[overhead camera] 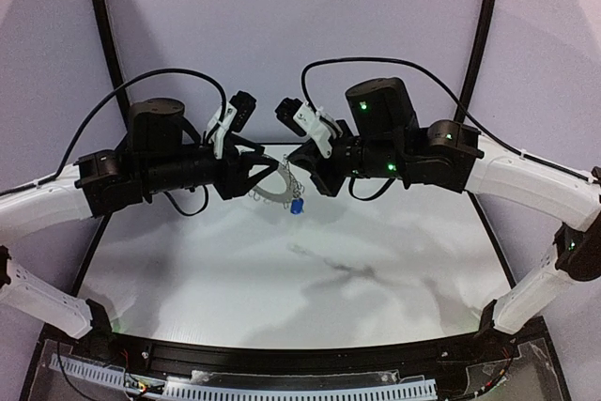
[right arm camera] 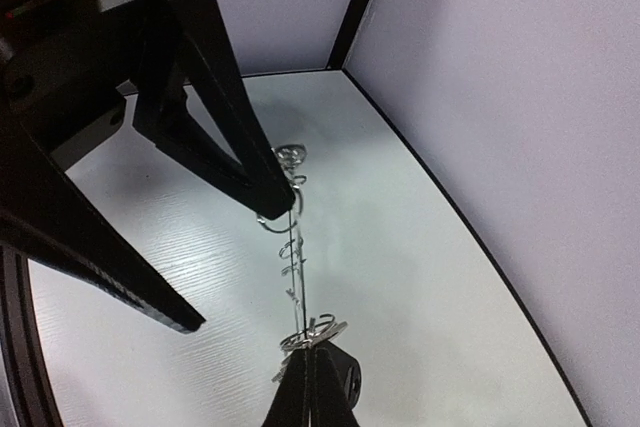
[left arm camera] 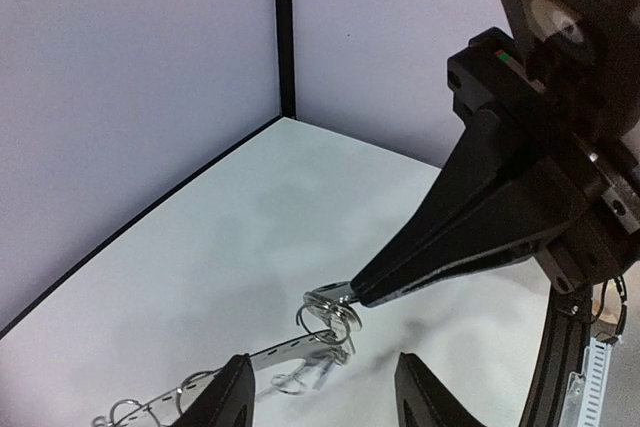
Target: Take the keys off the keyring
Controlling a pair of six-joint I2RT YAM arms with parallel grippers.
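High above the back half of the white desk (overhead camera: pixel 310 288), the two arms meet tip to tip, and the keyring (overhead camera: pixel 275 189) hangs in the air between them, off the desk. It is a flat grey ring with lots of little wire loops (left arm camera: pixel 325 309) along its rim. The right pincer (left arm camera: pixel 356 294) is clenched tight on the rim - its two thin black tips are pressed together with a bunch of those loops caught between them. The left pincer (overhead camera: pixel 268 174) is released, with its two fingers spread wide. One left finger (right arm camera: pixel 262 182) touches the far side of the ring with its tip, and the other finger (right arm camera: pixel 150 292) is well apart from it. From the right wrist view the ring shows edge-on, like a thin line running from the right tips up to that left fingertip. A blue key (overhead camera: pixel 297 205) dangles just under the ring, on the side near the right pincer - only its bright blue head is easy to see. The black key's head shows just behind the right fingertips.
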